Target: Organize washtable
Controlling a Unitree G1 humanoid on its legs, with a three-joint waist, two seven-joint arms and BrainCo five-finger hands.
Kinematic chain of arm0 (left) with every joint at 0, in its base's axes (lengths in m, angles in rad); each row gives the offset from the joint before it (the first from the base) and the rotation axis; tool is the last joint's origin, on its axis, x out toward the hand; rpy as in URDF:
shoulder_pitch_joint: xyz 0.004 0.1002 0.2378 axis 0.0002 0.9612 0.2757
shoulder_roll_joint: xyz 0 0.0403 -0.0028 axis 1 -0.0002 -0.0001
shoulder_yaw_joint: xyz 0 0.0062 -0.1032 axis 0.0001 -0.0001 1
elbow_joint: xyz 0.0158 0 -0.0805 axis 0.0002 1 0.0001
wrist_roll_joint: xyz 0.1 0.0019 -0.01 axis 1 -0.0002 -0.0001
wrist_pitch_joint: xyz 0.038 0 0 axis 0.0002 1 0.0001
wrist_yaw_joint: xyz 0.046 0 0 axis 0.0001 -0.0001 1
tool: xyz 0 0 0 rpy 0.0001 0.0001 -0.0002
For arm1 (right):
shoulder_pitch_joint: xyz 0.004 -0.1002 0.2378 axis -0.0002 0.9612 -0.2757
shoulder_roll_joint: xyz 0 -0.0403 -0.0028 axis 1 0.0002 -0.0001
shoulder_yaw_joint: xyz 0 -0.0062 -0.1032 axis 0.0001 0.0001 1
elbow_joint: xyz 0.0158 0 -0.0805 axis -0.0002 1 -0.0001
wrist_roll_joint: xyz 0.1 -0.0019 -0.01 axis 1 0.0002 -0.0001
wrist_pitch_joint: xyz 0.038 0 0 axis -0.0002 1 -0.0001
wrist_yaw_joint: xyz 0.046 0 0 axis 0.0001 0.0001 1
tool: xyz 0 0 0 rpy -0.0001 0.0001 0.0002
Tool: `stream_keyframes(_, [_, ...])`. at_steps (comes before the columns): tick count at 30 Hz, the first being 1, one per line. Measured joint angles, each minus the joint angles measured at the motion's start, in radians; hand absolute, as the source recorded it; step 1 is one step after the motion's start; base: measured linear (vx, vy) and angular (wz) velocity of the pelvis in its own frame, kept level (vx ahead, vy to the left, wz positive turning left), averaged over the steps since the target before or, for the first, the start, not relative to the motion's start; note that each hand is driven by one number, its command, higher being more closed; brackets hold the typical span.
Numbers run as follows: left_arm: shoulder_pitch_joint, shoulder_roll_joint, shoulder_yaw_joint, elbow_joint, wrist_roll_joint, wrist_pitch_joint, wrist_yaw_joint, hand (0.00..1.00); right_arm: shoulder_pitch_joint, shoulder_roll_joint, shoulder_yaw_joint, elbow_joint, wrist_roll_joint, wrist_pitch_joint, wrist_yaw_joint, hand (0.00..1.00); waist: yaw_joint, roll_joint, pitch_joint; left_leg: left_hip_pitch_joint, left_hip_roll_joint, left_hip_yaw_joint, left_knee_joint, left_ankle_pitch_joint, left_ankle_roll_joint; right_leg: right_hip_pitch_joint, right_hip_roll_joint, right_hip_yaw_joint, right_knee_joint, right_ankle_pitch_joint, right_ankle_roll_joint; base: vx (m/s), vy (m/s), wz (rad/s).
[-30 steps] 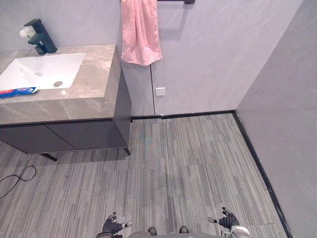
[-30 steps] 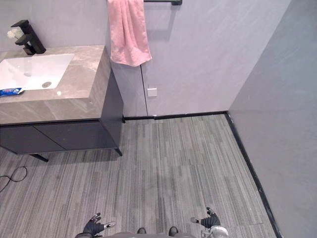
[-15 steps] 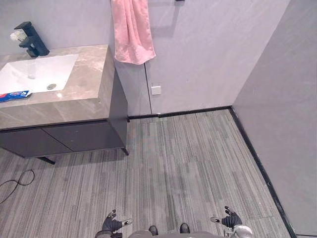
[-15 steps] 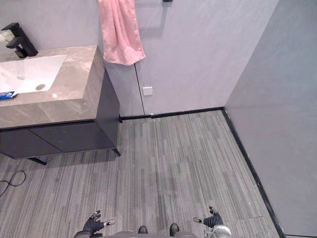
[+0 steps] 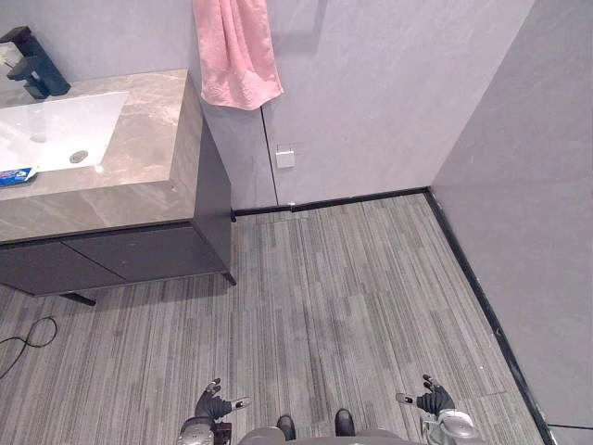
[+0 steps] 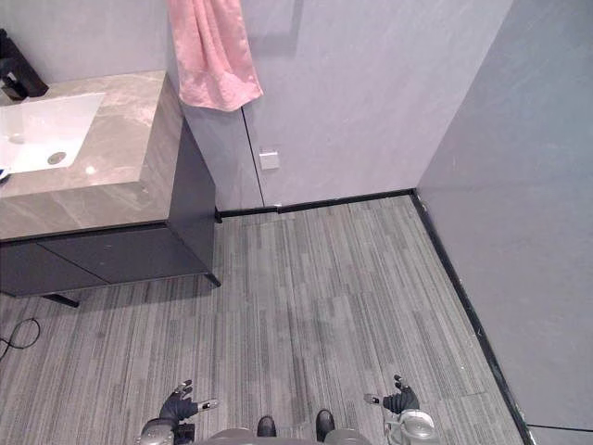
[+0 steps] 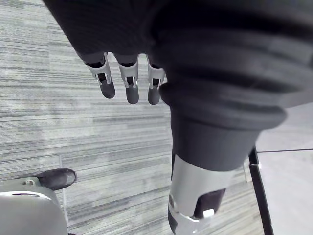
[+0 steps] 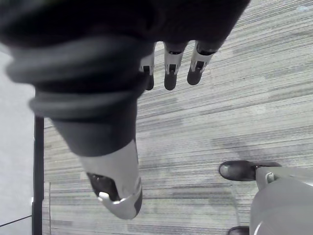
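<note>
The washtable [image 5: 148, 167] is a stone-topped vanity at the far left, with a white sink [image 5: 56, 130] set in it and a black faucet [image 5: 32, 63] behind. A blue and red tube [image 5: 14, 175] lies at the sink's front edge. A pink towel [image 5: 233, 51] hangs on the wall beside the vanity. My left hand [image 5: 215, 406] hangs low over the floor, fingers straight and holding nothing; its fingers [image 7: 128, 83] point at the planks. My right hand [image 5: 432, 400] hangs likewise, open, with relaxed fingers [image 8: 170, 69] above bare floor.
Grey striped plank floor [image 5: 352, 297] spreads between me and the vanity. A grey wall [image 5: 528, 185] closes the right side, with a black skirting strip at its foot. A small white socket plate [image 5: 285, 158] sits on the back wall.
The whole picture has shifted left and up in the frame, so the camera has moved; the vanity now sits farther left. Both hands still hang open by my sides.
</note>
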Motion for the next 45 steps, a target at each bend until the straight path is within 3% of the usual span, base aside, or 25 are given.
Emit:
stream_keyframes(3, [-0.006,-0.001,-0.024,-0.011,0.0,0.001,0.0,0.0,-0.003,0.003,-0.02,0.001,0.0,0.004,0.0,0.0,0.001,0.012,0.013,-0.016,0.002,0.014,0.059,-0.042,0.012,-0.077,-0.001,-0.018,0.173,-0.076,0.041,0.05,0.054,-0.16])
stream_keyframes(5, [-0.013,0.001,-0.029,-0.021,0.0,0.001,0.001,0.0,-0.006,0.02,-0.028,0.0,0.0,0.005,0.0,0.0,-0.002,0.016,0.022,-0.002,-0.003,0.019,0.09,-0.064,0.019,-0.161,-0.018,-0.07,0.397,-0.123,0.08,0.05,0.095,0.01])
stream_keyframes(7, [-0.024,0.007,-0.032,-0.032,0.0,0.001,0.001,0.0,-0.008,0.035,-0.027,0.0,0.0,0.005,0.0,0.0,-0.002,0.008,0.039,0.024,-0.012,0.015,0.088,-0.066,0.023,-0.22,-0.042,-0.118,0.553,-0.138,0.08,0.06,0.082,0.17])
stream_keyframes(9, [-0.034,0.02,-0.036,-0.041,0.0,0.001,0.002,0.0,-0.014,0.043,-0.024,0.002,0.008,0.005,0.001,0.0,-0.003,-0.005,0.051,0.056,-0.034,-0.004,0.078,-0.09,0.046,-0.282,-0.104,-0.197,0.666,-0.196,0.074,0.09,0.049,0.18])
stream_keyframes(12, [-0.034,0.015,-0.038,-0.041,-0.001,0.006,0.003,0.0,-0.028,0.038,-0.015,0.001,0.009,0.004,0.0,0.0,-0.015,0.003,0.064,0.096,-0.008,-0.022,0.068,-0.113,0.036,-0.302,-0.109,-0.267,0.555,-0.203,0.057,0.17,-0.021,0.17])
stream_keyframes(14, [-0.036,0.014,-0.041,-0.041,-0.001,0.008,0.003,0.0,-0.048,0.033,0.007,-0.001,0.009,0.002,-0.001,0.0,-0.032,0.015,0.071,0.125,0.026,-0.031,0.04,-0.117,0.014,-0.329,-0.08,-0.286,0.417,-0.162,0.029,0.28,-0.094,0.19])
stream_keyframes(15, [-0.038,0.015,-0.059,-0.04,-0.002,0.007,0.003,0.0,-0.047,0.033,0.01,-0.001,0.008,0.002,-0.001,0.0,-0.043,0.007,0.07,0.148,0.037,-0.044,0.022,-0.126,-0.018,-0.341,-0.065,-0.269,0.316,-0.089,0.023,0.49,-0.234,0.41])
stream_keyframes(16, [-0.037,0.014,-0.066,-0.039,-0.002,0.007,0.002,0.0,-0.034,0.033,0.01,0.0,0.009,0.002,-0.001,0.0,-0.052,-0.005,0.063,0.161,0.04,-0.062,0.019,-0.141,-0.044,-0.347,-0.073,-0.258,0.316,0.007,-0.011,0.46,-0.24,0.47])
stream_keyframes(17, [-0.039,0.005,-0.065,-0.038,-0.002,0.007,0.002,0.0,-0.032,0.027,0.008,0.0,0.01,0.002,-0.001,0.0,-0.054,-0.008,0.059,0.172,0.053,-0.069,0.022,-0.148,-0.056,-0.347,-0.068,-0.264,0.335,0.017,-0.043,0.41,-0.23,0.29])
stream_keyframes(18, [-0.041,-0.006,-0.066,-0.037,-0.002,0.006,0.002,0.0,-0.029,0.021,0.007,0.002,0.009,0.003,-0.002,0.0,-0.052,0.01,0.059,0.174,0.071,-0.069,0.031,-0.147,-0.066,-0.349,-0.055,-0.276,0.348,0.006,-0.05,0.34,-0.206,0.09])
stream_keyframes(20, [-0.057,-0.021,-0.064,-0.036,-0.002,0.004,0.001,0.0,-0.041,0.024,0.007,0.0,0.009,-0.003,-0.003,0.0,-0.052,0.019,0.061,0.081,0.105,-0.092,0.197,-0.121,-0.115,-0.335,-0.036,-0.296,0.33,-0.03,-0.092,0.36,-0.254,0.16])
stream_keyframes(22, [-0.059,-0.047,-0.062,-0.036,-0.002,0.005,0.0,0.0,-0.027,0.023,0.005,0.007,0.012,0.0,-0.006,0.0,-0.051,0.027,0.067,-0.024,0.151,-0.111,0.5,-0.089,-0.166,-0.211,-0.013,-0.321,0.246,-0.042,-0.111,0.41,-0.262,0.34])
stream_keyframes(24, [-0.053,-0.065,-0.061,-0.038,-0.003,0.005,0.0,0.0,-0.008,0.028,0.006,-0.001,0.019,-0.001,-0.01,0.0,-0.044,0.026,0.068,-0.054,0.19,-0.081,0.655,-0.095,-0.166,-0.109,0.004,-0.324,0.198,-0.05,-0.122,0.36,-0.179,0.13])
stream_keyframes(28, [-0.06,-0.092,-0.06,-0.071,-0.004,0.005,0.0,0.0,-0.012,0.029,0.001,-0.025,0.023,-0.002,-0.029,0.0,-0.022,0.024,0.071,-0.224,0.224,-0.008,0.728,-0.127,-0.112,0.002,0.004,-0.299,0.122,-0.075,-0.125,0.26,-0.063,-0.07])
stream_keyframes(31, [-0.068,-0.085,-0.06,-0.075,-0.004,0.005,0.001,0.0,-0.014,0.044,-0.014,-0.027,0.044,-0.002,-0.03,0.0,-0.006,0.012,0.078,-0.295,0.156,-0.001,0.512,-0.13,-0.1,0.059,-0.025,-0.28,0.089,-0.089,-0.102,0.22,0.092,-0.15])
stream_keyframes(33, [-0.064,-0.085,-0.063,-0.084,-0.004,0.005,0.001,0.0,-0.014,0.046,-0.03,-0.026,0.048,-0.002,-0.031,0.0,0.004,0.016,0.078,-0.308,0.068,-0.044,0.232,-0.053,-0.103,0.101,-0.054,-0.255,0.062,-0.112,-0.068,0.24,0.184,-0.23])
stream_keyframes(34, [-0.059,-0.084,-0.063,-0.082,-0.004,0.005,0.001,0.0,-0.016,0.045,-0.028,-0.026,0.048,-0.002,-0.031,0.0,0.007,0.022,0.074,-0.308,0.059,-0.058,0.17,-0.003,-0.094,0.106,-0.054,-0.246,0.058,-0.121,-0.065,0.29,0.254,-0.53])
stream_keyframes(35, [-0.054,-0.08,-0.061,-0.082,-0.005,0.005,0.001,0.0,-0.016,0.051,-0.016,-0.026,0.048,-0.002,-0.031,0.0,0.025,0.022,0.07,-0.29,0.045,-0.076,0.138,0.109,-0.069,0.109,-0.056,-0.209,0.054,-0.135,-0.044,0.34,0.271,-0.6])
stream_keyframes(36, [-0.056,-0.07,-0.061,-0.08,-0.004,0.005,0.002,0.0,-0.017,0.055,0.004,-0.026,0.048,-0.002,-0.031,0.0,0.031,0.014,0.063,-0.284,0.026,-0.074,0.136,0.131,-0.024,0.114,-0.073,-0.189,0.059,-0.151,-0.026,0.35,0.253,-0.5])
stream_keyframes(37, [-0.064,-0.057,-0.06,-0.077,-0.003,0.006,0.002,0.0,-0.017,0.063,0.011,-0.026,0.036,-0.002,-0.029,0.0,0.029,-0.011,0.06,-0.292,0.006,-0.064,0.158,0.105,0.003,0.108,-0.097,-0.185,0.075,-0.168,-0.007,0.36,0.195,-0.22])
stream_keyframes(38, [-0.07,-0.044,-0.06,-0.074,-0.001,0.006,0.0,0.0,-0.015,0.07,0.009,-0.025,0.024,-0.001,-0.029,0.0,0.029,-0.035,0.061,-0.3,-0.01,-0.046,0.201,0.061,0.016,0.096,-0.124,-0.177,0.116,-0.19,0.013,0.37,0.177,-0.17])
stream_keyframes(40, [-0.068,-0.044,-0.056,-0.073,-0.002,0.006,0.002,0.0,-0.016,0.068,0.008,-0.025,0.005,-0.001,-0.029,0.0,0.034,-0.045,0.056,-0.279,-0.02,-0.018,0.235,0.004,0.036,0.057,-0.141,-0.125,0.24,-0.206,0.036,0.42,0.224,-0.41])
stream_keyframes(41, [-0.062,-0.041,-0.056,-0.071,-0.002,0.007,0.001,0.0,-0.016,0.071,0.008,-0.028,0.0,-0.002,-0.029,0.0,0.031,-0.044,0.055,-0.237,-0.023,-0.003,0.234,-0.025,0.049,-0.002,-0.149,-0.094,0.415,-0.207,0.059,0.37,0.211,-0.36])
stream_keyframes(43, [-0.062,-0.025,-0.065,-0.071,-0.008,0.012,0.001,0.0,-0.009,0.086,0.015,-0.027,-0.004,-0.001,-0.023,0.0,0.016,-0.049,0.053,-0.153,-0.04,-0.002,0.232,-0.075,0.072,-0.131,-0.177,-0.09,0.775,-0.157,0.154,0.4,0.173,0.02])
stream_keyframes(45, [-0.061,-0.026,-0.062,-0.072,-0.017,0.015,0.004,0.0,-0.009,0.095,0.021,-0.036,-0.005,0.001,-0.021,0.0,0.005,-0.047,0.054,-0.056,-0.047,-0.008,0.219,-0.11,0.088,-0.215,-0.192,-0.122,0.961,-0.178,0.116,0.48,0.112,0.13])
